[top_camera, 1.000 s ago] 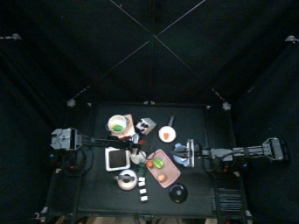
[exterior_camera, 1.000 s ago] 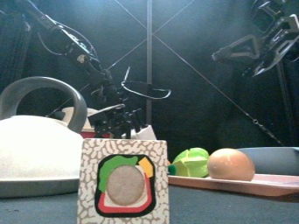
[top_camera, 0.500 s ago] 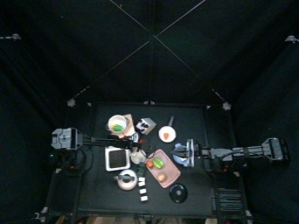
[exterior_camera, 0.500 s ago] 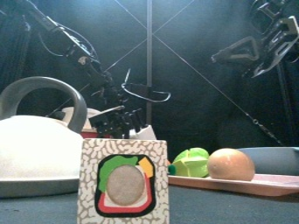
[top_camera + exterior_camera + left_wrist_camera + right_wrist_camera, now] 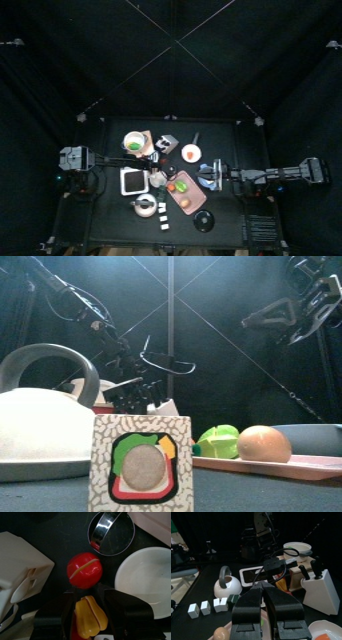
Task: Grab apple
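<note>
Left gripper point(image 5: 87, 619) open, hovering just short of the apple point(image 5: 85, 570), a yellow pepper point(image 5: 89, 616) between its jaws. Next: advance, close on apple. Right gripper point(image 5: 271, 607) shut, resting.

From high above, the small black table point(image 5: 120, 225) sits in the middle of the curtained pen. One arm point(image 5: 80, 160) reaches in from the left, the other arm point(image 5: 274, 177) from the right. Near the far edge a pot holds something green, with a knife block point(image 5: 193, 153) just beside it. Nearer the front lie a pink tray point(image 5: 190, 193), a white kettle point(image 5: 144, 207) and a dark bowl point(image 5: 205, 222).
</note>
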Controlling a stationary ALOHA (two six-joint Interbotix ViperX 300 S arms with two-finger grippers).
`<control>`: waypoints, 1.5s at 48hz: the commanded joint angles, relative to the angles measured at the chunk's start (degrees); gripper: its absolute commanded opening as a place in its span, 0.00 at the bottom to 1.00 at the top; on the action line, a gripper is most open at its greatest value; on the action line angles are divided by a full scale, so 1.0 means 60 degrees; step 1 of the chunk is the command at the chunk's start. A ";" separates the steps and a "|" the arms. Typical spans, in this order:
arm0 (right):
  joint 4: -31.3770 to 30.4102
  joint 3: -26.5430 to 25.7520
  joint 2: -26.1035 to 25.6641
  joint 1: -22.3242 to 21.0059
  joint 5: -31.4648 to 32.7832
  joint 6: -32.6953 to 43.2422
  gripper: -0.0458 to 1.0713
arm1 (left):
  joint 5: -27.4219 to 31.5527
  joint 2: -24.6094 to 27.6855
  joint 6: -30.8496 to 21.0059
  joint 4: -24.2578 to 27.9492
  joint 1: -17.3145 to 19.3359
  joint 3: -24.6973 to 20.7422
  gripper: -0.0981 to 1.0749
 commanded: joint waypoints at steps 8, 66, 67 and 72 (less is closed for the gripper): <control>0.0029 -0.0088 -0.0015 -0.0029 -0.0073 0.0000 0.05 | -0.0132 -0.0410 -0.0278 -0.0674 -0.0015 -0.0337 0.86; 0.0044 -0.0088 0.0073 -0.0103 -0.0073 0.0015 0.05 | 0.0029 0.0542 -0.0381 -0.0981 0.0190 -0.1128 0.91; 0.0044 -0.0088 0.0073 -0.0103 -0.0073 0.0000 0.05 | 0.0015 0.0557 -0.0381 -0.0981 0.0190 -0.1128 0.91; 0.0044 -0.0103 0.0088 -0.0117 -0.0073 0.0015 0.05 | -0.0044 0.0557 -0.0381 -0.0996 0.0190 -0.1113 0.91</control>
